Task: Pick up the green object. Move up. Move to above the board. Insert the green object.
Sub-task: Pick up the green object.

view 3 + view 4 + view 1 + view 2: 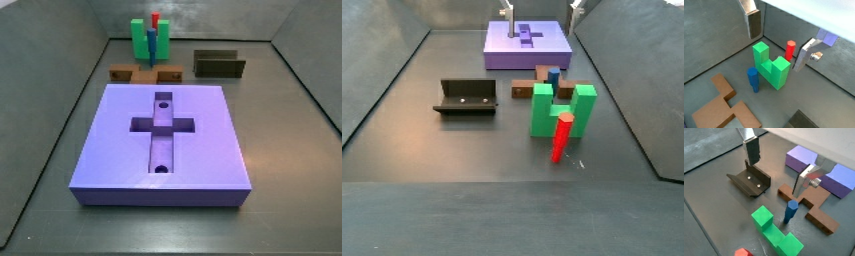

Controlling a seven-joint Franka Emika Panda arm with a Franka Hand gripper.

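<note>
I am taking the board as my landmark: it is lying flat on the floor, its cross-shaped recess and two small round holes facing up and empty. Just beyond its far end in a side view a brown block is sitting, and a dark olive U-shaped block is resting beside that.

The green object is standing upright further out from the board than the brown block, prongs up and apart from everything but a thin blue post and a red one, which are planted close to it. In a wrist view the blue post is rising beside one prong and the red post is showing behind the other.

My gripper is hovering above the pieces, well clear of the green object; my fingers are spread wide with nothing between them.

I am judging that the pick-up is not yet begun. To do it well, I am planning to centre over the green object first, turn my jaws so the plates are closing across a prong or the base without catching either post, and descend straight down. The posts are the likely snag: a finger landing on one could topple the block, so I am favouring the side away from them.
</note>
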